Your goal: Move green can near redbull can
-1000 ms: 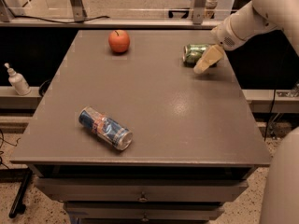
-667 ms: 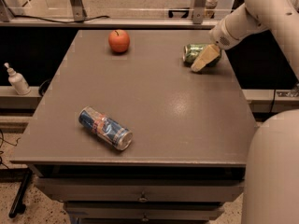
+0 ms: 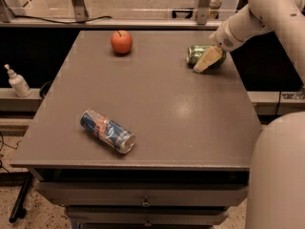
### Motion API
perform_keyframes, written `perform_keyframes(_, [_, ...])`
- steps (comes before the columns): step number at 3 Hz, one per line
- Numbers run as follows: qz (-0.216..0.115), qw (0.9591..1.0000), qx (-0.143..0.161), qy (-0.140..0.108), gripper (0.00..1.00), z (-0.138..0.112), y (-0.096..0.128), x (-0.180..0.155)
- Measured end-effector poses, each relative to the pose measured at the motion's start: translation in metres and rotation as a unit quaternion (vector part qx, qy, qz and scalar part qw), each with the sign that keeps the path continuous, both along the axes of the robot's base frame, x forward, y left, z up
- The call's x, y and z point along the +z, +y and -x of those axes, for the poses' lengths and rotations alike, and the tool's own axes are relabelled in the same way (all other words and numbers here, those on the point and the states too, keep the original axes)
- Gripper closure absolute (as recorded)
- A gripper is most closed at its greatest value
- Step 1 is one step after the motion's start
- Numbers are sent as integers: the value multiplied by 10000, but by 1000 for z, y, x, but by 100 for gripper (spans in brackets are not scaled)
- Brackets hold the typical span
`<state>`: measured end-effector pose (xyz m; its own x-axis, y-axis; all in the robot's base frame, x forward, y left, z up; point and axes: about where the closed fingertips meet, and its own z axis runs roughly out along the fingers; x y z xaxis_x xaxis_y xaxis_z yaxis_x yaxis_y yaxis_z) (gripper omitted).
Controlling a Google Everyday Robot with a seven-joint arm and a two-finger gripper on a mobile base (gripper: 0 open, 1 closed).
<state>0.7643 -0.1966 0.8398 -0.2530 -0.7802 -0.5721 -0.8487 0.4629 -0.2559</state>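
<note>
Gripper (image 3: 208, 61): low over the far right corner of the table (image 3: 167, 97), pressed against the green can (image 3: 194, 54) and covering its right side.
Grip state: cannot tell whether it is clamped on the can or only set against it.
Green can: far right of the tabletop, seemingly on its side, showing to the left of the gripper.
Redbull can (image 3: 107, 131): on its side near the front left, long axis slanting far-left to near-right, well apart from the green can.
Bearing: from the gripper, the target lies left and toward the front edge, diagonally across the table.
Apple (image 3: 121, 42): far left-centre, off that line.
Judgement: set-down belongs beside the slanted can's flank, without touching it.
</note>
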Motion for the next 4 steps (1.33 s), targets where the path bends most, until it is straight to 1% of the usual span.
perform_keyframes(1, [-19,9998,74,158,42,17,7,-1])
perform_keyframes(2, [23,9997,82,222,64,31,14,7])
perform_keyframes(3, [-38,9994,136,301,88,50,23,20])
perform_keyframes(4, [-236,9981,263,495,100,75,34,34])
